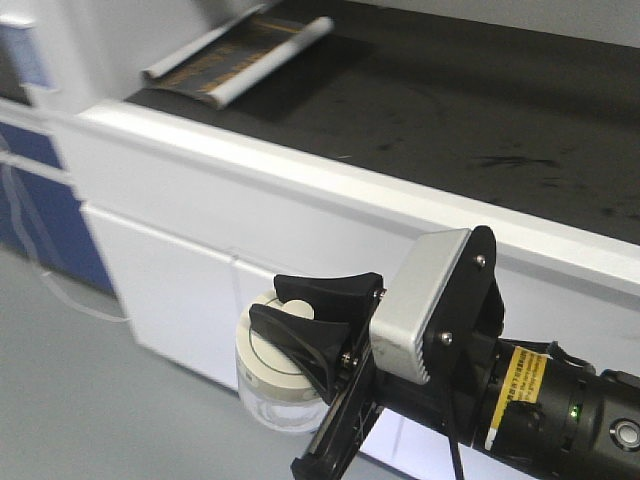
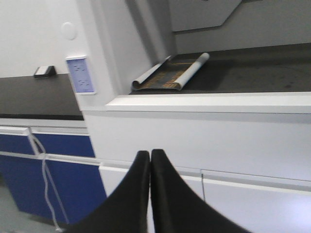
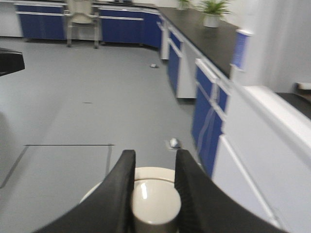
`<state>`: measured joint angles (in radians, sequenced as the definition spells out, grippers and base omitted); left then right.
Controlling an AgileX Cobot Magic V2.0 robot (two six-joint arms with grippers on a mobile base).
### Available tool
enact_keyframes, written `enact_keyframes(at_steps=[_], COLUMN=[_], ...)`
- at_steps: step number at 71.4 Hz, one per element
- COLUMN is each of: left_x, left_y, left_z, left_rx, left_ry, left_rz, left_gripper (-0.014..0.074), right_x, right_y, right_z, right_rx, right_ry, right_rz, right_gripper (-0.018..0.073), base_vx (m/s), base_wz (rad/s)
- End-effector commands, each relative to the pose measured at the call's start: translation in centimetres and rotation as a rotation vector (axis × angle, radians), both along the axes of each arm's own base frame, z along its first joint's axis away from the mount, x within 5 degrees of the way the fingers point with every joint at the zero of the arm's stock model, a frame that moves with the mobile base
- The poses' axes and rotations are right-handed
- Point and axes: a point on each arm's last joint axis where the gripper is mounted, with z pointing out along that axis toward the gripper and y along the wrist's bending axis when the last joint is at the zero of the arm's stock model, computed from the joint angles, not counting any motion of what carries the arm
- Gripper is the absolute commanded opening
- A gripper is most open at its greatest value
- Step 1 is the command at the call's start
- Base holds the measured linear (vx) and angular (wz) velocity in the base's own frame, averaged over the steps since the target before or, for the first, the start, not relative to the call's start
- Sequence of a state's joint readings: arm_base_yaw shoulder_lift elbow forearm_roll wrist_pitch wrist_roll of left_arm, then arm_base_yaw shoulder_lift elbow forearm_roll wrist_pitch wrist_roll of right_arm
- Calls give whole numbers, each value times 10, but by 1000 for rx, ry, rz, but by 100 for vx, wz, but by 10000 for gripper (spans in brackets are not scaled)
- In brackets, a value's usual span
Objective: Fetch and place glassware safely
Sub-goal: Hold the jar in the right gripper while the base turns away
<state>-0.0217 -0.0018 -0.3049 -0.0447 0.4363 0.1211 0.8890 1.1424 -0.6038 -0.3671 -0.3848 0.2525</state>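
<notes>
The glassware is a small squat clear glass jar (image 1: 270, 400) with a cream-white round lid (image 1: 275, 345). My right gripper (image 1: 310, 315) is shut on the lid's centre knob and holds the jar in the air in front of the white cabinet, below the dark counter top (image 1: 480, 90). In the right wrist view the two black fingers (image 3: 119, 194) clamp the cream knob (image 3: 154, 201), with the lid rim behind it. My left gripper (image 2: 149, 156) is shut and empty, its tips pressed together, facing the cabinet front. The piece inside the jar does not show.
A rolled paper sheet (image 1: 240, 55) lies at the back left of the dark counter; it also shows in the left wrist view (image 2: 170, 75). White cabinet doors (image 1: 170, 280) stand below the counter. Blue cabinets (image 3: 206, 109) line the wall. Grey floor (image 3: 73, 97) stretches away, with a chair (image 3: 81, 19) far off.
</notes>
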Motion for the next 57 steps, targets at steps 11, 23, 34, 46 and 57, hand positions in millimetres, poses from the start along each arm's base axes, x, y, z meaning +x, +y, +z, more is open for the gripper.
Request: enact_keyframes(at_steps=[11, 23, 34, 46, 57], left_x=[-1, -1, -1, -1, -1], left_y=[0, 0, 0, 0, 0], left_z=[14, 14, 14, 14, 14], left_rx=[-11, -11, -11, -11, -11], left_ry=[-79, -79, -79, -79, -79], left_rz=[-5, -5, -5, -5, -5], left_gripper=[-7, -7, -7, -7, -7], right_x=[-4, -4, -4, -4, -4], right_y=[0, 0, 0, 0, 0], right_z=[27, 27, 27, 27, 27], right_rx=[135, 135, 134, 135, 135], right_ry=[-84, -84, -86, -86, -86], right_rz=[31, 31, 31, 31, 31], right_gripper=[-3, -3, -3, -3, -3], base_vx=[-18, -18, -18, -17, -15], base_wz=[70, 70, 70, 67, 66])
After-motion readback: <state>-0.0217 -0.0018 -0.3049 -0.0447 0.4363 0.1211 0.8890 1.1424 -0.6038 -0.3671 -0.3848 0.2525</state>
